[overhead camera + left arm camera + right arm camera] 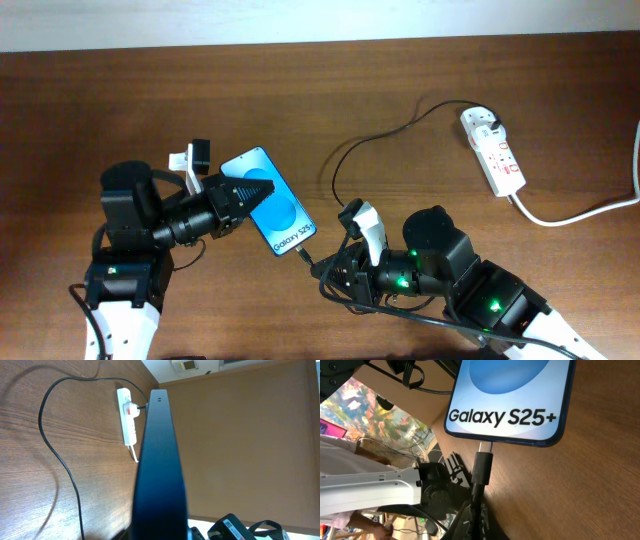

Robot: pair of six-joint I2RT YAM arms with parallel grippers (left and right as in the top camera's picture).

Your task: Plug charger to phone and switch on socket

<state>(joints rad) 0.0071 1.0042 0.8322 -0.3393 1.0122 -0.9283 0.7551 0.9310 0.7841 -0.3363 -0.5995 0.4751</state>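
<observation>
Black-framed, the phone (272, 205) sits clamped in the left fingers (246, 192) overhead, the right fingers (333, 267) pinching the charger (305, 257) at its lower edge, the socket (494, 150) well apart. The left wrist shows us the phone edge-on. At the right wrist, bare connector metal shows, so we would push straight; the fingers there blur.

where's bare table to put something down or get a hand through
Bare wood lies left of the phone toward the far edge, and between the charger loop and the socket. Crowded: the near middle, where left claw and right claw meet at the phone.
</observation>
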